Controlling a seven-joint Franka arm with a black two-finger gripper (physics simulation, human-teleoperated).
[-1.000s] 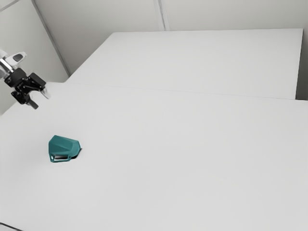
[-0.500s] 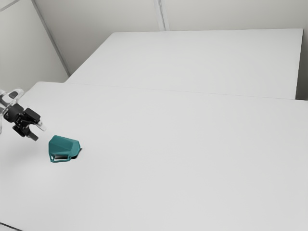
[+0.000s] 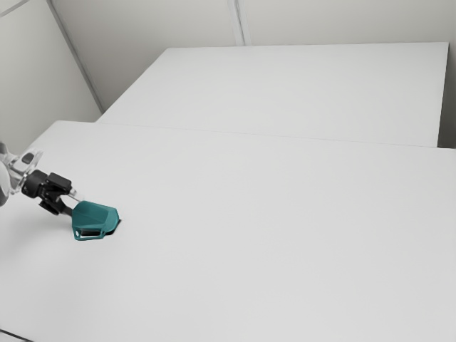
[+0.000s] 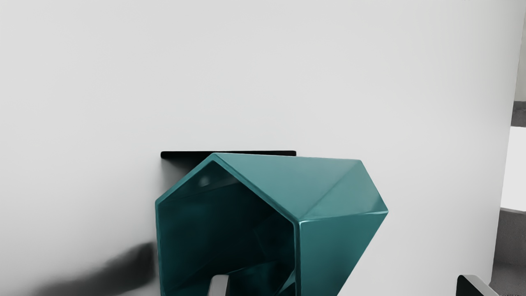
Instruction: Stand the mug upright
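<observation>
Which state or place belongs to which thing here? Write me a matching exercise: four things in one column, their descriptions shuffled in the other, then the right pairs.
Things
1. Mug
2. Handle
3. Table
4. Gripper

Descriptions
A. Pale, flat, beneath the mug
B. Open, at the mug's open end
C. Teal, lying on its side
D. A loop on the mug's side toward the bottom of the exterior view

Right pairs: 1-C, 2-D, 3-A, 4-B
</observation>
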